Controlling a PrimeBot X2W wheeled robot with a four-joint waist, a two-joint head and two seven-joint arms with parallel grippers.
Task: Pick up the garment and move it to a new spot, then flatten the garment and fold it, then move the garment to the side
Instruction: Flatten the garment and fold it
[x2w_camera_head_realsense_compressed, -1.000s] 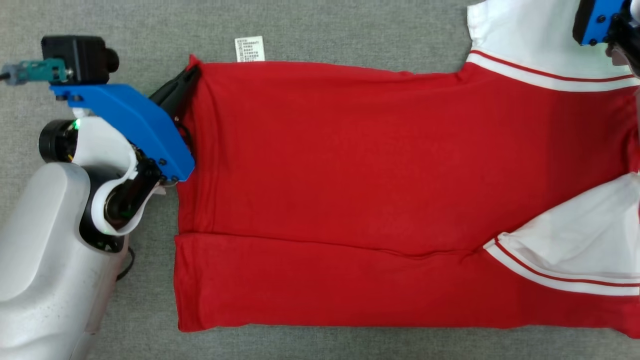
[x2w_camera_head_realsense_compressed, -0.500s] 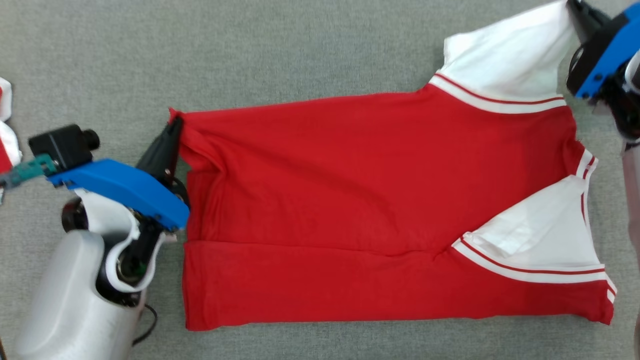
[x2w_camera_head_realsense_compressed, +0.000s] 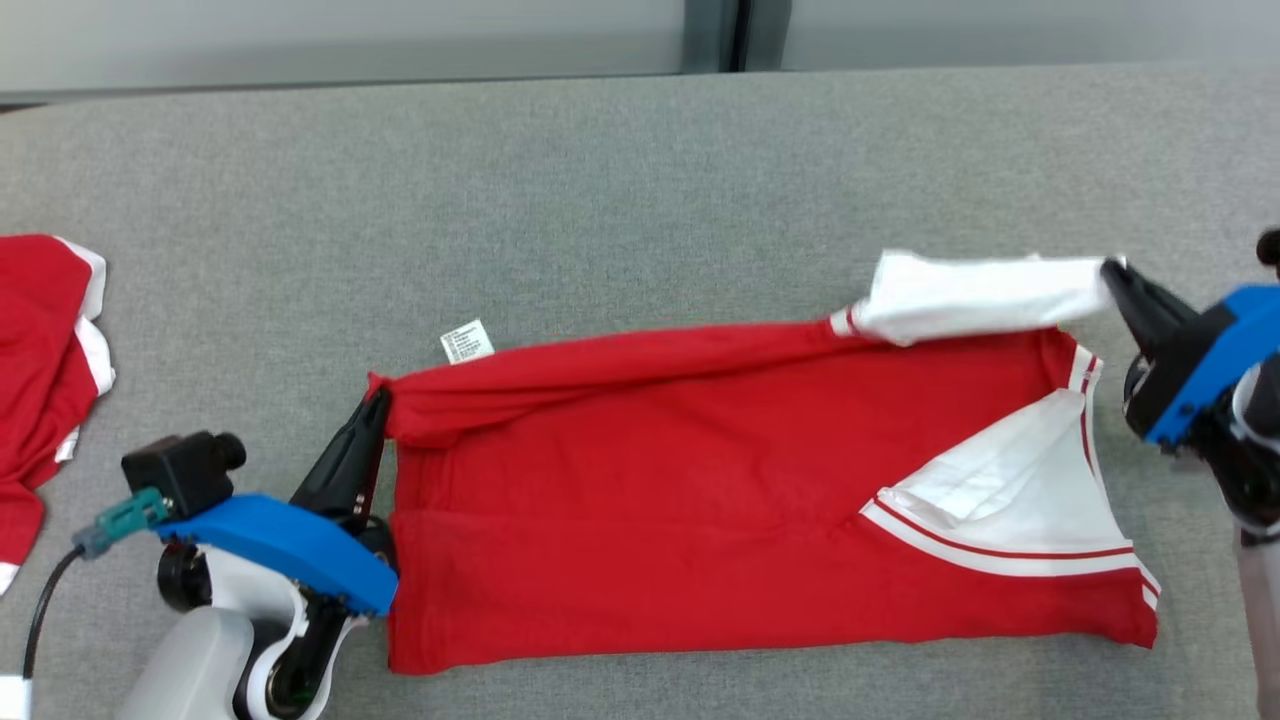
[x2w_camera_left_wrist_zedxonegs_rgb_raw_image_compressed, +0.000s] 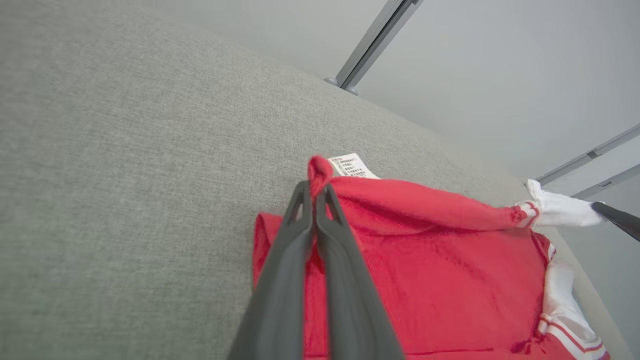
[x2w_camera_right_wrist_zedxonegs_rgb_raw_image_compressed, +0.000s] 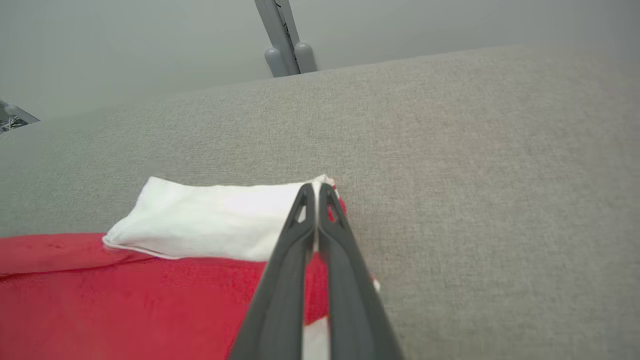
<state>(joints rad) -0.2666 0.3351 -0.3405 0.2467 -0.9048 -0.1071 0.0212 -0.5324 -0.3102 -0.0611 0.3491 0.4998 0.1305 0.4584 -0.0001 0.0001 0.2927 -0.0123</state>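
Red garment (x2w_camera_head_realsense_compressed: 700, 500) (white sleeves) spread flat, far edge lifted.

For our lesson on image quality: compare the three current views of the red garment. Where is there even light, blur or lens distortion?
Head view: soft, even light, no glare, garment sharp. Left wrist view: the wide lens bows the far edge of the table; the left tool looks soft toward the bottom. Right wrist view: table weave crisp, wall behind hazy.

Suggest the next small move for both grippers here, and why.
Probably carry the lifted far edge toward the near edge: the left gripper is shut on the hem corner of the shirt, the right gripper on its white sleeve.
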